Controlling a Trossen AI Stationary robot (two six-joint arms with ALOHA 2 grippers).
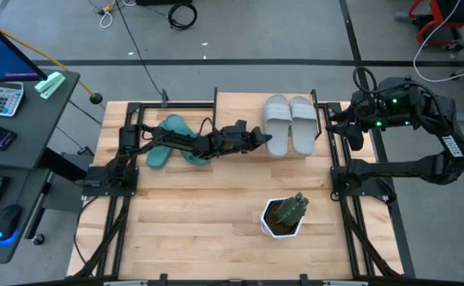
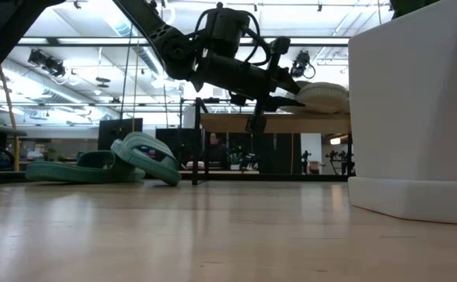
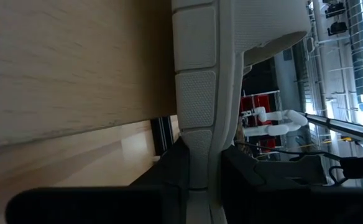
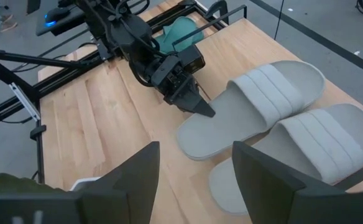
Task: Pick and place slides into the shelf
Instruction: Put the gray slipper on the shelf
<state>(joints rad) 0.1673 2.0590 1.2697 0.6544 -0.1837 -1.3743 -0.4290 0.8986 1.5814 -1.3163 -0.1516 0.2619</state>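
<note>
- Left pincer (image 1: 265, 140) reaches across the far half of the bench (image 1: 208, 230); its fingers are clamped on the heel edge of the nearer grey slide (image 1: 277, 124), which the left wrist view shows pinched between the two dark fingers (image 3: 175, 180)
- That grey slide lies on the shelf (image 1: 323, 147) plank, touching its partner, the second grey slide (image 1: 303, 124), side by side; in the low view the held slide (image 2: 322, 95) sits up at shelf height, above the bench surface
- The teal pair (image 1: 171, 141) lies on the bench behind the left arm, one slide leaning on the other in the low view; the arm's forearm passes right over them
- A white pot with a green plant (image 1: 284, 215) stands near the front of the bench, well apart from the slides; it fills the right side of the low view
- Right pincer (image 4: 194, 180) hangs above the shelf's right end, fingers spread apart, holding nothing; both grey slides lie just beyond its fingertips
</note>
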